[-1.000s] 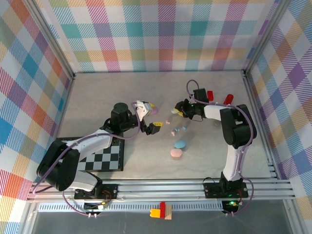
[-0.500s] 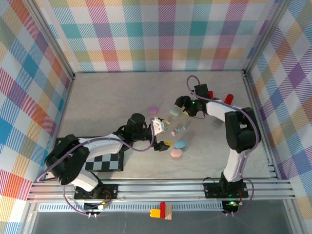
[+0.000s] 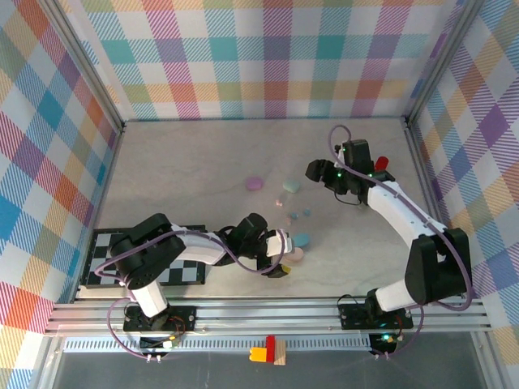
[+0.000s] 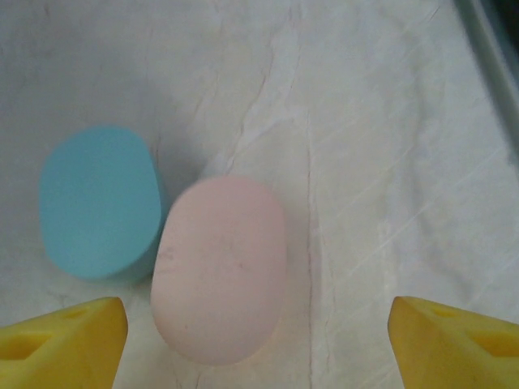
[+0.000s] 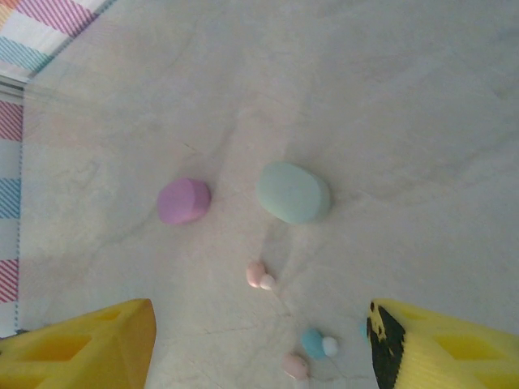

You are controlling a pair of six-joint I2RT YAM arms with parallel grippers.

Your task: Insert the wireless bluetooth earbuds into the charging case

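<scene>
1. Left wrist view: my left jaws stand released, yellow fingertips point(image 4: 61, 340) wide apart on either side of the pink case point(image 4: 219, 267), not touching it.
2. The blue case point(image 4: 97, 212) lies just beside the pink one on the surface point(image 4: 381, 121).
3. Right wrist view: my right jaws are released and empty, up above the surface.
4. Below them a pink earbud point(image 5: 259, 275) and a blue earbud point(image 5: 315, 342) lie loose on the surface, outside any case, near the closed mint case point(image 5: 293, 192).
5. The purple case point(image 5: 183, 200) sits beside the mint one, apart from it.
</scene>
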